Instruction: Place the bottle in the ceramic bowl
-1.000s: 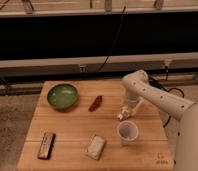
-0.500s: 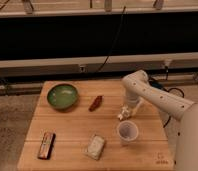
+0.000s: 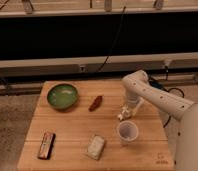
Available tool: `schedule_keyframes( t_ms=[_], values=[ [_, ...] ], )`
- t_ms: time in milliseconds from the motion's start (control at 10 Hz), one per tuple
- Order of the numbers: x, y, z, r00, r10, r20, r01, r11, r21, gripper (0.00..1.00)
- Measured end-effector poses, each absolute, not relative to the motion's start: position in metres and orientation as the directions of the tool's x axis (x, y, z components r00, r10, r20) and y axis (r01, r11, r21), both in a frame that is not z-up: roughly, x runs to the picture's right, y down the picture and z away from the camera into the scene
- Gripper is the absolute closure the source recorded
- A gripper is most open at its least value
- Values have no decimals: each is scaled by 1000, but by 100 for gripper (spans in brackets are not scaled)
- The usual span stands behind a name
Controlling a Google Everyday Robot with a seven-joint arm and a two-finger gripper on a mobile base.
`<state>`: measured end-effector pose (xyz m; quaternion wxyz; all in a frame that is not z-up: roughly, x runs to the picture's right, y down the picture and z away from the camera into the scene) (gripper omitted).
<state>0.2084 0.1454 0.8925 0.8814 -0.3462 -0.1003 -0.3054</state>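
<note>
Tool [image 3: 125,114] low beside cup [image 3: 127,132], grip state unclear; ceramic bowl [image 3: 62,96] far left.

The wooden tabletop [image 3: 72,125] carries the ceramic bowl [image 3: 62,96] far left, a clear cup [image 3: 127,132] right near the tool [image 3: 123,116], and a dark packet [image 3: 46,145] near left.

A white robot arm [image 3: 157,97] reaches in from the right, bends at a rounded elbow and points down, its pincer [image 3: 124,114] low over the wooden surface [image 3: 72,132], right of centre.
</note>
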Motion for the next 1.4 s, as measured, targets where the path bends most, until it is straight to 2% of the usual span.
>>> schedule_keyframes(
  t_ms=[1400],
  values=[
    [201, 143, 887, 755, -525, 393, 652, 541, -531, 99]
  ],
)
